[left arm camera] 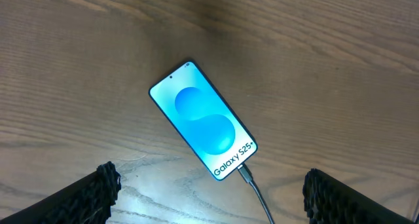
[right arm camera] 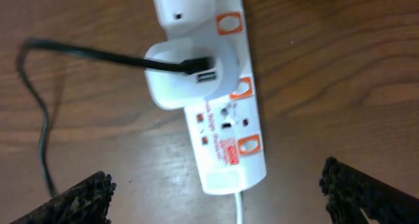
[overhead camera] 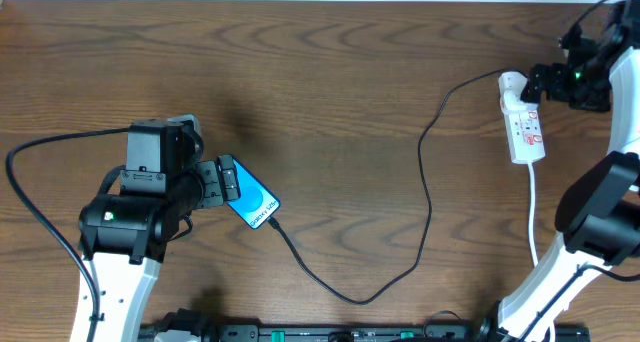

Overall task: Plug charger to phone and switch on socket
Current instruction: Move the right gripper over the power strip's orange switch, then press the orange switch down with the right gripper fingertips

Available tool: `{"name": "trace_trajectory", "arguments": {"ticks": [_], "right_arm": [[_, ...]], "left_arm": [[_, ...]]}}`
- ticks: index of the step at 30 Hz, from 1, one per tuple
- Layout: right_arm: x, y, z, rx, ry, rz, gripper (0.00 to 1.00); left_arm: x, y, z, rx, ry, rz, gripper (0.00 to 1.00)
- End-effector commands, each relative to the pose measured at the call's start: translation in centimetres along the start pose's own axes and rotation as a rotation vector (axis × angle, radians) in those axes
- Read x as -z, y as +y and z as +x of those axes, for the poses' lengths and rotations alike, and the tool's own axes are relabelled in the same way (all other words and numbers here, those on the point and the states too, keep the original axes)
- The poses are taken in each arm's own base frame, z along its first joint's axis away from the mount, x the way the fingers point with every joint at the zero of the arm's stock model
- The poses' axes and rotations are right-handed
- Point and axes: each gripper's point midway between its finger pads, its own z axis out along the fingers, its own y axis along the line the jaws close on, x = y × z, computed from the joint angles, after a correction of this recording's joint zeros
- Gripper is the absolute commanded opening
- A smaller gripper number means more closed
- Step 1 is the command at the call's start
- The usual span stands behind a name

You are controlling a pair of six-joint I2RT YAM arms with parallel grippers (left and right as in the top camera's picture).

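The left gripper (left arm camera: pixel 209 185) had its jaws spread wide. Just ahead, between them, lay the phone (left arm camera: pixel 203 119), screen up, with the charger (left arm camera: pixel 256 191) seated in its nearer end. The right gripper (right arm camera: pixel 216 181) was likewise spread. Between and beyond its jaws lay the socket (right arm camera: pixel 226 139), with the cable entering a white adapter (right arm camera: pixel 186 73) farther along.

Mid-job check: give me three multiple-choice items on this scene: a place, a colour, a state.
1. Where does the socket lie, seen overhead? A left edge; B centre; C far right.
2. What colour is the charger? A black; B white; C orange.
3. The charger's tip at the phone is: A lying apart; B plugged in; C gripped.
Answers: C, the overhead view shows it far right. A, the cable is black in every view. B, the left wrist view shows it seated in the phone's lower edge.
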Motion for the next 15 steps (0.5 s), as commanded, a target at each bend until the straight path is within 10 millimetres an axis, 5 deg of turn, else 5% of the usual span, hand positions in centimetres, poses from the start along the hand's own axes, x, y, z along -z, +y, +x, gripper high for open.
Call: {"name": "trace_trajectory", "arguments": {"ticks": [1,15], "right_arm": [[-2.0,-0.7,1.0,-0.010,0.025,-0.007,0.99],[-6.5,1.6,1.9,0.069,-0.016,-0.163,0.99]], "left_arm": [[0.4,-0.1,-0.6,-0.017,-0.019,-0.006,0.91],[0.4,-0.1,-0.6,-0.017,-0.019,-0.006,0.91]]}}
